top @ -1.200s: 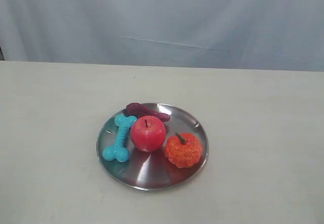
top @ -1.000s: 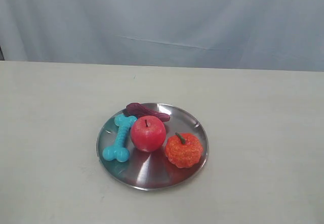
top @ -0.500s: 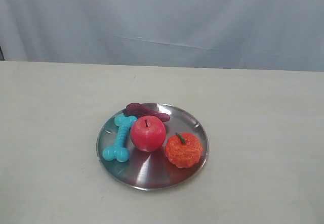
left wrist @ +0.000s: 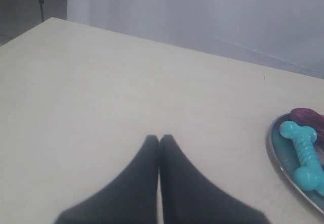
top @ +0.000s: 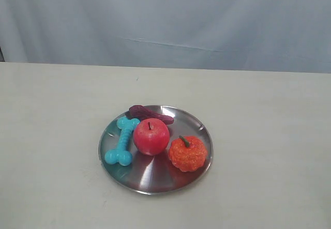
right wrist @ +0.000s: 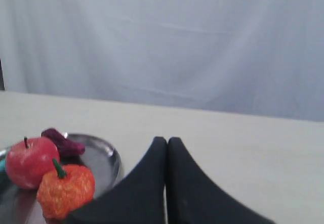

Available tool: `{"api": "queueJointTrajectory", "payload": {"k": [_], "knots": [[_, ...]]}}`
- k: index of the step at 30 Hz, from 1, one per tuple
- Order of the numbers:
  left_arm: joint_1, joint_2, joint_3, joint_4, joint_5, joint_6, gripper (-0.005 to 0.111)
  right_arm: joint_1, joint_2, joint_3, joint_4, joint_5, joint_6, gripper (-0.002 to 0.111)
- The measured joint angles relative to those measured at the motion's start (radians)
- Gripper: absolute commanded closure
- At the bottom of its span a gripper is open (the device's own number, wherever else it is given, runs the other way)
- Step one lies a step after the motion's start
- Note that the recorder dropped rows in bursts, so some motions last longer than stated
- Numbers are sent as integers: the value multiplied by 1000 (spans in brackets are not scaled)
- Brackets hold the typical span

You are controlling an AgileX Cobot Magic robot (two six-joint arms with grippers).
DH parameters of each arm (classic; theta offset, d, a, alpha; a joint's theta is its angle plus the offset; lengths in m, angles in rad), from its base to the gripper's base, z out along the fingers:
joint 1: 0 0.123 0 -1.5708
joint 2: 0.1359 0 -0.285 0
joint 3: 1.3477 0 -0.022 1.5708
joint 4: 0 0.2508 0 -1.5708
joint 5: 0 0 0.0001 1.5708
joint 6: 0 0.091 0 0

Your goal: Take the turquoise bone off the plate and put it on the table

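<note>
- The table (top: 51, 136), a broad cream tabletop, is shown filling the lower part of the exterior view, with the plate set near its middle.
- A pale grey-blue curtain (top: 165, 22) is seen hung behind the table's far edge.
- The plate (top: 150, 176), round and of shiny silver metal with a shallow rim, is pictured flat on the table, loaded with four items.
- The left gripper (left wrist: 159, 140) is caught in its wrist view with its dark fingers pressed together tip to tip. It is framed against bare tabletop, apart from the plate's rim and the bone and purple piece on it. The table is not touched.
- The right gripper (right wrist: 167, 142) is likewise shown pinched closed, tips meeting, above the table and beside the plate on the pumpkin's side. No item is gripped by either pincer.
- A red apple (top: 151, 136) is shown upright, stem up, near the plate's centre.
- An orange toy pumpkin (top: 187, 154) with a green stem is placed just right of the apple in the exterior view, close to the rim.
- The turquoise bone (top: 123, 141) is found lying on the plate, on its left side in the exterior view, just beside the apple. One knobbed end is turned toward the far rim, the other toward the near left rim.
- A dark purple-maroon piece (top: 147, 113) is laid along the far rim, behind the apple and next to the bone's far end.
</note>
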Motion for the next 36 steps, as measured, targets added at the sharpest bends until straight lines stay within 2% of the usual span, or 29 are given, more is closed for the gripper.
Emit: {"api": "queueJointTrajectory", "payload": {"k": [4,8,13,16,21,28,36], "knots": [[0,0,0,0,0,0,107,0,0,0,0,-131,15,109],[0,0,0,0,0,0,107,0,0,0,-2,-197,110,109],[0,0,0,0,0,0,107,7,9,-23,-2,-100,192,109],[0,0,0,0,0,0,107,42,84,-98,14,-6,207,109],[0,0,0,0,0,0,107,140,309,-304,20,212,190,109],[0,0,0,0,0,0,107,305,712,-705,20,569,173,109],[0,0,0,0,0,0,107,521,1152,-1126,4,794,245,109]]}}
